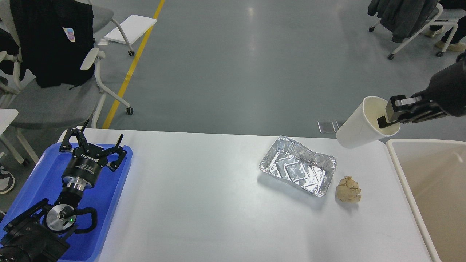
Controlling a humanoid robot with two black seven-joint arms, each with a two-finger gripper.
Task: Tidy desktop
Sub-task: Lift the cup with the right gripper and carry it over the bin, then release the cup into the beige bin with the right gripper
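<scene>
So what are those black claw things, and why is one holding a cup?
They are a robot's two hands, called grippers. The picture comes from a camera in its head, looking down at a white desktop it is tidying. The right gripper pinches the rim of a white paper cup, holding it tilted in the air next to a beige bin. The left gripper is open above a blue tray. Still on the desktop: a shiny foil tray and a crumpled paper ball.

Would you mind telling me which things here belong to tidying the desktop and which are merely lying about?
Job: desktop, paper cup held by right gripper, foil tray, crumpled paper, beige bin, blue tray, left gripper.
Lying about: chairs, hung jackets.
</scene>
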